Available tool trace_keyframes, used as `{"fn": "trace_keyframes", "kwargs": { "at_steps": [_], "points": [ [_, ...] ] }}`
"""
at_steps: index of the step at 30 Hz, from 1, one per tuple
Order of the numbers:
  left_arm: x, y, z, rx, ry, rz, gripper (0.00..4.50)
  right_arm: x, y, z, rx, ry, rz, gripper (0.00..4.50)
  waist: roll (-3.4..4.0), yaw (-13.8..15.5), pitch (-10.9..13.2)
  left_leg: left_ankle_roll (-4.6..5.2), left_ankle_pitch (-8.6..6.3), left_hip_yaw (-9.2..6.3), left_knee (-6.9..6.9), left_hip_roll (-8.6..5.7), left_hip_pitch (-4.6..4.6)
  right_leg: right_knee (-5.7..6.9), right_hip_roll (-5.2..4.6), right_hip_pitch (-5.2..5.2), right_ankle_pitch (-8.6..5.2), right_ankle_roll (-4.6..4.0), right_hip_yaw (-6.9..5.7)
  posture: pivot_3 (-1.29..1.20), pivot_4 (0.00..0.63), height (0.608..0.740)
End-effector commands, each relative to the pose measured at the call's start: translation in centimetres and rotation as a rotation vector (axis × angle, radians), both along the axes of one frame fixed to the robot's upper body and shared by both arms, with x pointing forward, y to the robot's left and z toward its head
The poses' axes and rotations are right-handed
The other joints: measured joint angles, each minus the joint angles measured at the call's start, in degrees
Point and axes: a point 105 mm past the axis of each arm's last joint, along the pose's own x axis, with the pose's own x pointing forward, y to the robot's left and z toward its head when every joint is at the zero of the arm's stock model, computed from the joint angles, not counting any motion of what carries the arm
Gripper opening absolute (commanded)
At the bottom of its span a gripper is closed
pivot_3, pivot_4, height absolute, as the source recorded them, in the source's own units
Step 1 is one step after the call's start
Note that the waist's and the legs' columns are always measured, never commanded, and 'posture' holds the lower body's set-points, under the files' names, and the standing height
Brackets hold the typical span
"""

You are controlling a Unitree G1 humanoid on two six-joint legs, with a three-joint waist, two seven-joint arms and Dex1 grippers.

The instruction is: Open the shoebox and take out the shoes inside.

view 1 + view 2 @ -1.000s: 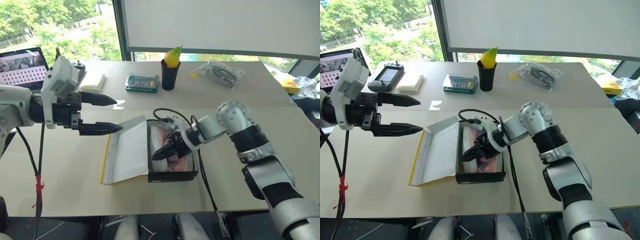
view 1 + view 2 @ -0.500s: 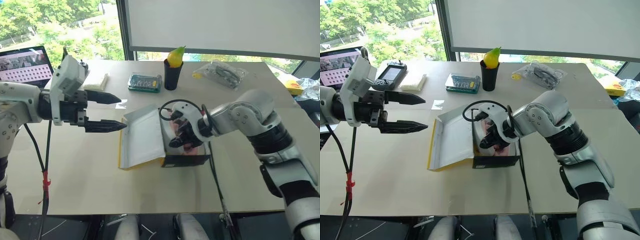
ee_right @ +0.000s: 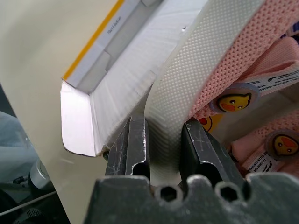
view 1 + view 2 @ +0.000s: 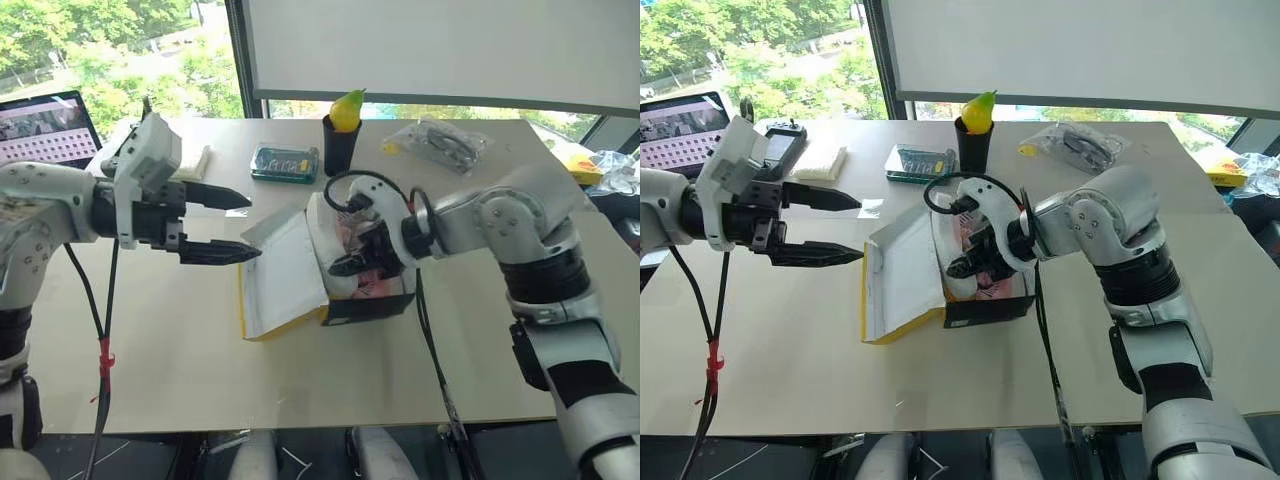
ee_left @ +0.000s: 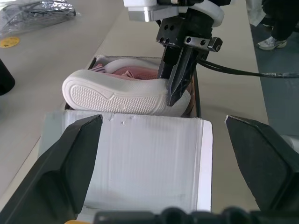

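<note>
Left claw (image 4: 232, 221) spread wide, level, right claw (image 4: 343, 266) clamped, angled down

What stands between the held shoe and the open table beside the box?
Nothing visible blocks it. The right gripper has its jaws shut on the shoe, tilted up out of the box. The open lid lies toward the open left gripper; the table on the other side is bare.
</note>
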Motion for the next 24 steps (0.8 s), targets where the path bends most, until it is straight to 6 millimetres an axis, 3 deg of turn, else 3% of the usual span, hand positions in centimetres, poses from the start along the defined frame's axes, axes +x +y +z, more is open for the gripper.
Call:
{"fn": "trace_keyframes", "kwargs": {
  "at_steps": [1,5,9,13,16,19,22,24],
  "points": [
    [-0.4,0.0,1.1,0.007,-0.054,-0.019,4.50,0.8,-0.1,4.8,0.187,-0.146,-0.060,0.57,0.00,-0.02,0.00,0.00,0.00,0.00,0.02,0.00,0.01,0.04,0.00,0.00,0.00,0.00,0.00,0.00,0.150,0.732],
    [-0.3,0.1,1.1,0.011,-0.051,-0.020,4.50,2.5,-1.6,8.7,0.377,-0.132,-0.183,0.57,0.00,0.11,0.00,-0.02,0.02,0.00,0.09,-0.01,0.01,0.12,0.00,-0.01,0.00,-0.01,0.00,0.00,0.150,0.732],
    [-0.1,-0.2,1.0,0.012,-0.050,-0.038,4.50,2.9,-2.2,7.4,0.335,-0.130,-0.233,0.57,0.00,0.35,0.00,-0.03,0.03,-0.02,0.08,0.00,0.01,0.10,0.00,0.04,0.00,-0.01,-0.04,0.00,0.150,0.732],
    [0.1,-0.3,1.1,0.014,-0.055,-0.043,4.50,3.9,-5.6,9.7,0.289,-0.315,-0.343,0.57,0.06,0.35,0.05,-0.03,0.03,0.00,0.09,-0.05,-0.01,0.10,-0.03,0.01,0.01,-0.02,0.01,0.00,0.150,0.732],
    [0.1,-0.2,1.0,0.018,-0.052,-0.045,4.50,6.1,-12.1,9.2,-0.130,-0.650,-0.473,0.57,0.17,0.78,0.13,-0.03,0.03,0.00,0.09,-0.08,-0.04,0.05,-0.07,0.00,0.00,-0.01,-0.01,0.00,0.150,0.732],
    [0.1,-0.3,0.8,0.018,-0.050,-0.050,4.50,7.2,-16.7,5.6,-0.586,-0.779,-0.403,0.57,0.16,1.17,0.12,-0.04,0.02,0.05,0.07,-0.18,-0.06,-0.15,-0.22,0.04,-0.16,0.18,-0.04,0.00,0.150,0.732],
    [0.2,-0.5,0.7,0.019,-0.052,-0.054,4.50,8.0,-19.7,2.6,-1.079,-0.945,-0.195,0.57,0.13,-0.38,0.10,-0.03,0.01,0.17,0.05,-0.17,-0.03,-0.19,-0.23,0.03,-0.21,0.27,0.07,0.00,0.150,0.732],
    [0.3,-0.7,0.8,0.015,-0.057,-0.058,4.50,8.5,-21.1,0.3,-1.244,-0.938,-0.065,0.57,0.17,-1.15,0.13,-0.03,0.01,0.28,0.06,-0.18,0.00,0.04,-0.22,-0.09,-0.21,0.27,0.23,0.00,0.150,0.732]
  ]
}}
